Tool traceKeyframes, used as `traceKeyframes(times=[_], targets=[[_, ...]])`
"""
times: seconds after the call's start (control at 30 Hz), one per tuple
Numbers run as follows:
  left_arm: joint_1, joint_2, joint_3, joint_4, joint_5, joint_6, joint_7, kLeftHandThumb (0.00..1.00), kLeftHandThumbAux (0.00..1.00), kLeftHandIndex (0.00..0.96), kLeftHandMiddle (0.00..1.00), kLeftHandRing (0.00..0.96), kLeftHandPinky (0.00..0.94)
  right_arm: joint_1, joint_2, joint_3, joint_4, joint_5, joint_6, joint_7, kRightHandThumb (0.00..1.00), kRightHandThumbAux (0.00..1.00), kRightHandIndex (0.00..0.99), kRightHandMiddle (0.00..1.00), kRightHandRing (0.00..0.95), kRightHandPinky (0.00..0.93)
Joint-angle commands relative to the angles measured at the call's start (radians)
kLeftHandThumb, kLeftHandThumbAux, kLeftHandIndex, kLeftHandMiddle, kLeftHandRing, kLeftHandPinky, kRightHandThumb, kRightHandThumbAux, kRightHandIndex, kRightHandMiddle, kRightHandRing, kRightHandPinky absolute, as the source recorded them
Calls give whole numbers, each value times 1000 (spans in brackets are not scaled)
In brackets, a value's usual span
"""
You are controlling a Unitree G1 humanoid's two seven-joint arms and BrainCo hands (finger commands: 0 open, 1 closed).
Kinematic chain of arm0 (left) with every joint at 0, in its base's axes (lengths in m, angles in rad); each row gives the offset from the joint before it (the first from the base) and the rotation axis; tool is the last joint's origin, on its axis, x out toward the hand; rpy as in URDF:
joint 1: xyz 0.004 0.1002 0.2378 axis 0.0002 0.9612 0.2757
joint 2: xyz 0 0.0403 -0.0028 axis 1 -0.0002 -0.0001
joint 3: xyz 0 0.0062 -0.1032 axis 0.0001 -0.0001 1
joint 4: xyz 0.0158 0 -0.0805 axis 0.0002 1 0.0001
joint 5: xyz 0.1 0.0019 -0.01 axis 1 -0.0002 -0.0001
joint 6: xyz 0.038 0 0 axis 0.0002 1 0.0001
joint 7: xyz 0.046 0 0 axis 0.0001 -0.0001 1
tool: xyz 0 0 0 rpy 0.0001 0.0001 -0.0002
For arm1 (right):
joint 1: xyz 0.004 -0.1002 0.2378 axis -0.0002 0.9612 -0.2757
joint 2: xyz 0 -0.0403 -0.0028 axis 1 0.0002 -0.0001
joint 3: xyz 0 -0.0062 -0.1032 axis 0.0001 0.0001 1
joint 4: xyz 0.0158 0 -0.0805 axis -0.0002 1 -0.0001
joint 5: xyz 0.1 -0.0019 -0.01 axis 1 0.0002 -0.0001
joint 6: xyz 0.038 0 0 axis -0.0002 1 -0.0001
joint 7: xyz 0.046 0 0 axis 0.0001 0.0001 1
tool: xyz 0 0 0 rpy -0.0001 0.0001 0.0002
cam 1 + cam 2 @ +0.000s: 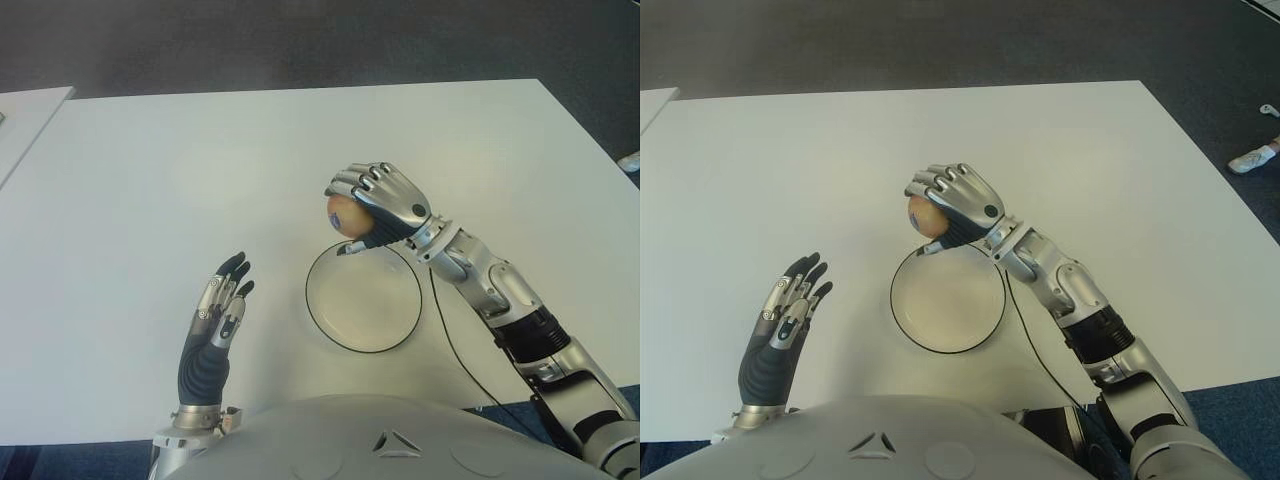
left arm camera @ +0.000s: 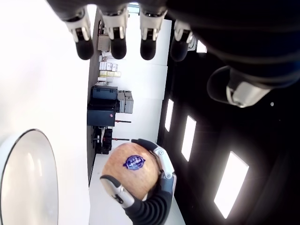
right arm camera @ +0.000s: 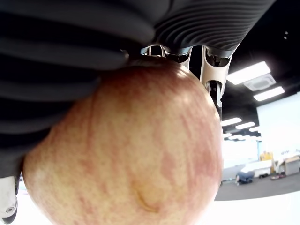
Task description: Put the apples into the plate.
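The right hand (image 1: 385, 200) held a round yellow-red apple (image 1: 345, 215) with its fingers (image 1: 352, 183) curled tightly around it, above the far rim of the white, dark-edged round plate (image 1: 363, 300) on the white surface (image 1: 150, 180). The left hand (image 1: 215, 330) showed left of the plate, fingers (image 1: 232, 270) extended and spread, holding nothing.

The right hand (image 1: 380, 205) is held out over the middle of the table (image 1: 150, 200), its forearm reaching in from the near right corner. Its fingers (image 1: 352, 186) are curled tightly around an apple (image 1: 345, 216), knuckles up. The left hand (image 1: 215, 325) shows near the table's near edge, left of centre, palm turned inward, fingers (image 1: 232, 268) extended, slightly spread and holding nothing.
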Motion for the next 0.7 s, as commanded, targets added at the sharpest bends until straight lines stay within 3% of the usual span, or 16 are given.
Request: traceKeyframes(times=[0.03, 0.53, 0.63, 0.7], targets=[[-6, -15, -16, 18, -13, 10, 14, 149, 465, 60, 5, 0, 72, 27, -17, -27, -45, 6, -30, 10, 576, 740, 787, 846, 821, 789], [2, -25, -29, 12, -44, 5, 13, 244, 467, 69, 0, 0, 79, 97, -88, -95, -156, 33, -105, 91, 599, 715, 800, 850, 836, 793], [10, -24, -33, 5, -43, 20, 18, 239, 474, 70, 0, 0, 77, 131, -107, -118, -183, 59, -128, 114, 599, 711, 804, 853, 837, 787], [18, -25, -37, -6, -38, 33, 26, 181, 526, 71, 10, 0, 69, 148, -116, -128, -195, 69, -138, 126, 598, 712, 778, 849, 835, 784]])
